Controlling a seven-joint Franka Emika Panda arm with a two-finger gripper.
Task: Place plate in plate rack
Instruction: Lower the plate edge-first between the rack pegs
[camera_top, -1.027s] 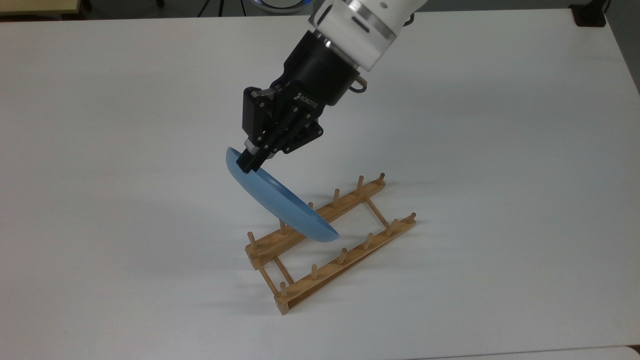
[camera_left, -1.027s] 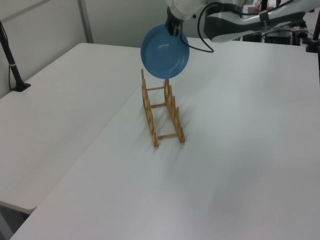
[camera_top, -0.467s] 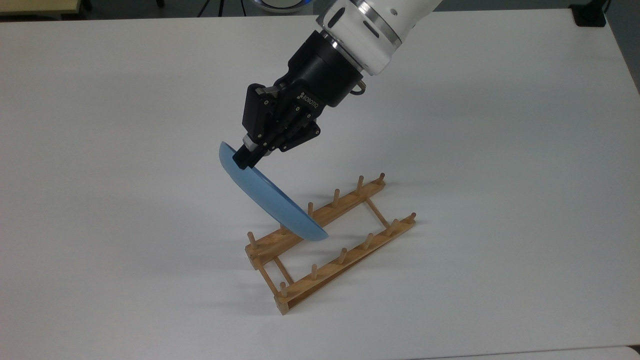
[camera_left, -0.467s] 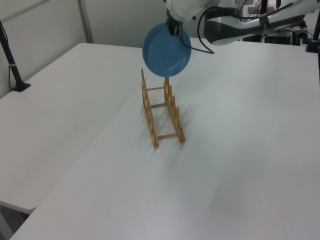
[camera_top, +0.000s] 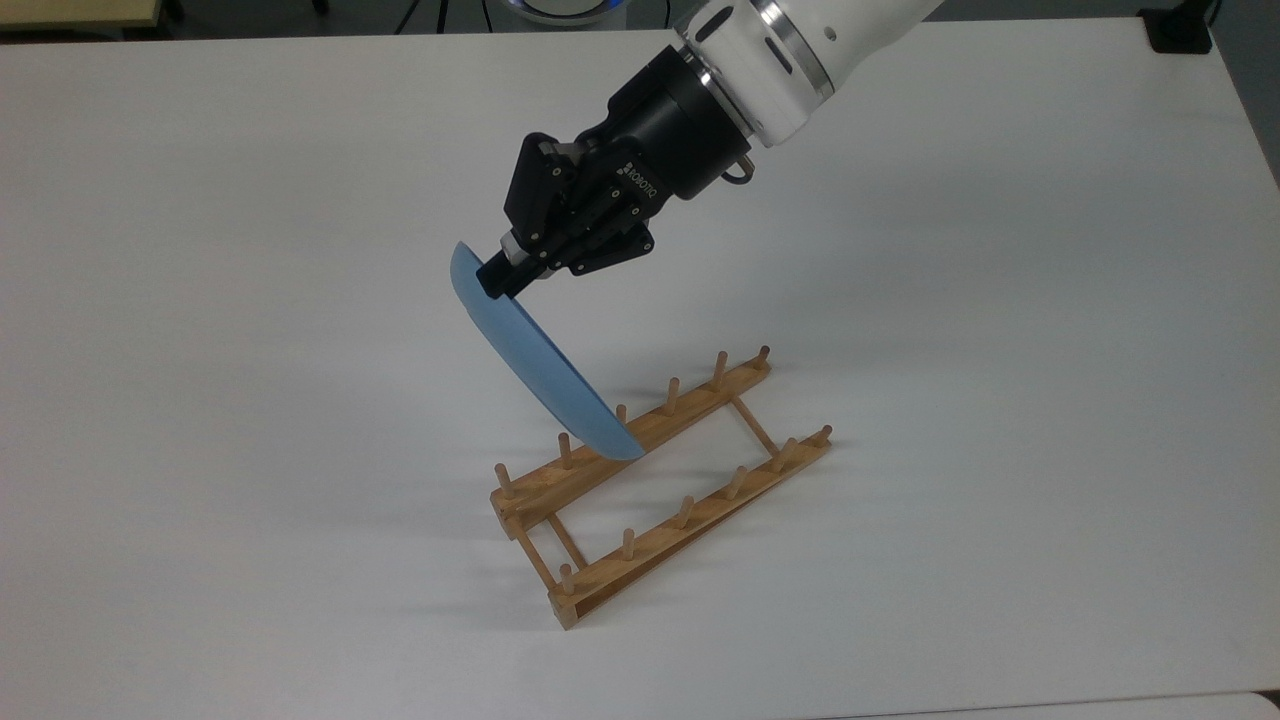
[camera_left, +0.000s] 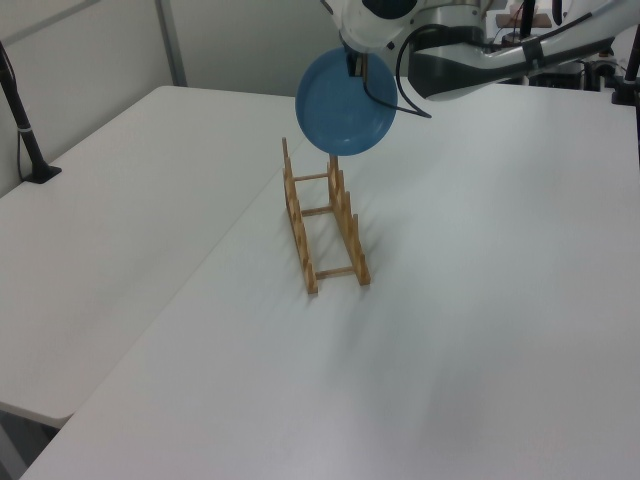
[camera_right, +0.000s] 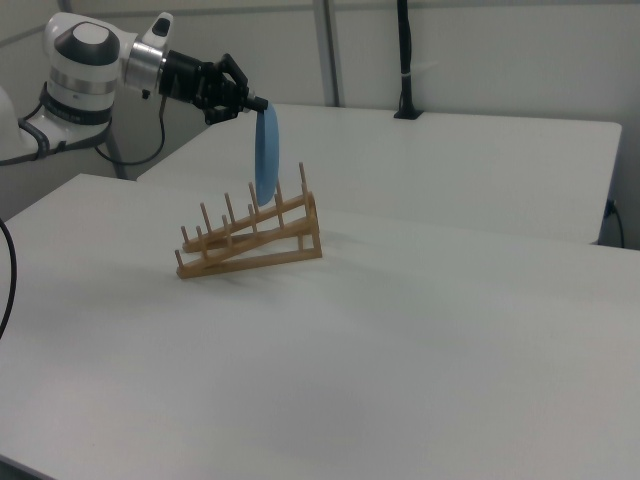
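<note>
White counter (camera_top: 1000, 300), matte and well lit, with a second counter pushed against it along a seam seen in the left view. The plate rack (camera_top: 660, 490) stands near the middle, two wooden rails with upright pegs, joined by thin crossbars.

From my station I read the gripper (camera_top: 497, 278) as clamped on the upper rim of the light-blue plate (camera_top: 540, 365). The plate hangs on edge, tilted, its lower edge just above the far rail in the top view, near the third peg from the top view's left. In the right view the plate (camera_right: 265, 152) hangs close to vertical over the rack (camera_right: 250, 240); I cannot tell whether it touches a peg.

Assessment: the step in hand is the approach to insertion; the plate is not yet seated. The next move calls for squaring the plate across both rails, aligning it with a gap between pegs, then lowering before any release.
</note>
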